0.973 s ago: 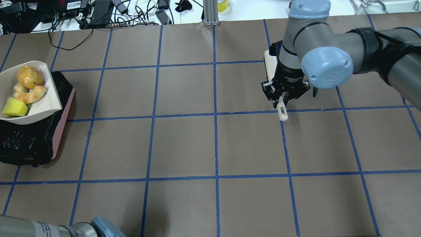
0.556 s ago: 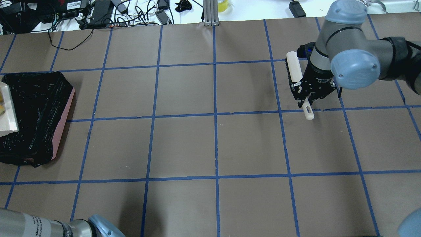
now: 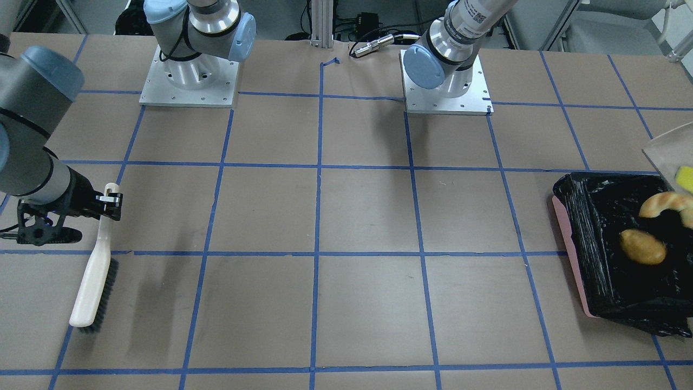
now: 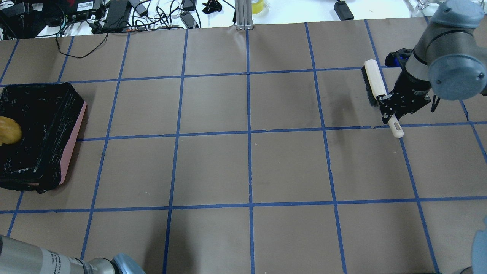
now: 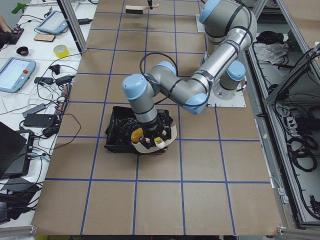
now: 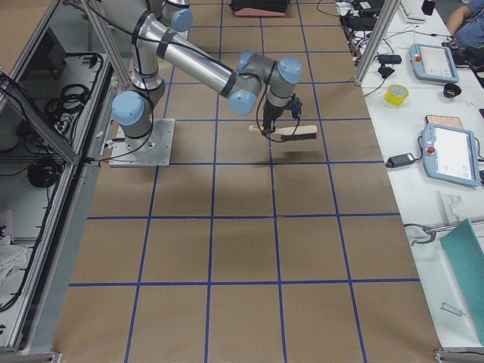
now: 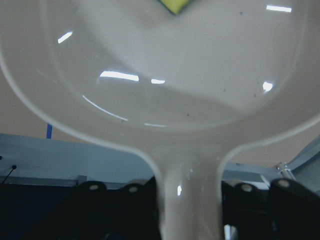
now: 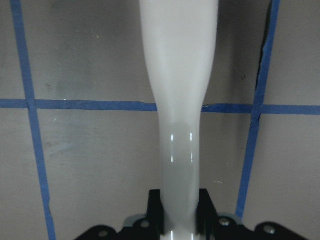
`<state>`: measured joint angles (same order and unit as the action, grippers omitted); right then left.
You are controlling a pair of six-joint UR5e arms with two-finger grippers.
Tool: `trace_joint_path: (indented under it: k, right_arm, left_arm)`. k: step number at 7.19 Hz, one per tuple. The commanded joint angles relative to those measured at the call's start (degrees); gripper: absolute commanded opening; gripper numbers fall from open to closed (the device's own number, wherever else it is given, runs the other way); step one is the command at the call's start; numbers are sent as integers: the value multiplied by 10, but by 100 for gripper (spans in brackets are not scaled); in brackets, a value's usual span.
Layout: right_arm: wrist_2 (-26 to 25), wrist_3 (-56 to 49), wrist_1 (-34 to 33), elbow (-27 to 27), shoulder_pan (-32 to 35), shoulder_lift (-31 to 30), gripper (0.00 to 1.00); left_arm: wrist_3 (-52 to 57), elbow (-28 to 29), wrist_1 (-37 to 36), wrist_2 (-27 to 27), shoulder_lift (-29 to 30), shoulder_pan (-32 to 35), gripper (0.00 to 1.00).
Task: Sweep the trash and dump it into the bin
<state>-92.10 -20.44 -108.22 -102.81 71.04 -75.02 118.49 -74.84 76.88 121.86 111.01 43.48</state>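
Note:
The pink-sided bin (image 3: 574, 254) with a black bag stands at the table's left end; it also shows in the overhead view (image 4: 74, 140). My left gripper (image 7: 190, 205) is shut on the handle of the beige dustpan (image 7: 175, 85), held tilted over the bin (image 5: 120, 135). The golden-brown potato lump (image 3: 642, 246) is inside the bin, as the overhead view (image 4: 8, 130) shows. The tan bread piece (image 3: 661, 204) is over the black liner, blurred. The yellow-green sponge (image 3: 684, 179) is still on the dustpan (image 3: 663, 146). My right gripper (image 4: 393, 114) is shut on the handle of a brush (image 4: 374, 85).
The brush (image 3: 95, 276) has a white back and dark bristles and hangs just above the table at its right end. Cables, a tape roll (image 5: 61, 50) and tablets lie beyond the table's far edge. Blue tape lines grid the brown table (image 4: 247, 167).
The dustpan has moved left out of the overhead view and tipped; the potato and bread have left it and now show over the bin. My right arm has carried the brush to the right.

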Motion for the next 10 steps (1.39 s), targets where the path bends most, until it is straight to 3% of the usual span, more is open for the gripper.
trace_joint_path:
  k: [1,3,5,6,9,10]
  right_arm:
    - [-2,-45,-35,0,-39,33,0]
    - [-2,-46,-68,1,-41,55,0]
    - [0,-37,-71,5,-41,67,0]
    - [3,-37,-71,5,-41,68,0]
    - [2,-37,-71,5,-41,73,0]
    - [2,-38,-72,6,-41,77,5]
  left_arm:
    - [1,-21,-63,84,-6,50,0]
    - [3,-29,-77,70,-16,52,0]
    - [21,-25,-56,-61,-33,52,0]
    - [21,-24,-26,-101,-40,58,0]
    - [17,-26,24,-295,-59,166,0]
    - [-21,-32,25,-363,-47,198,0]
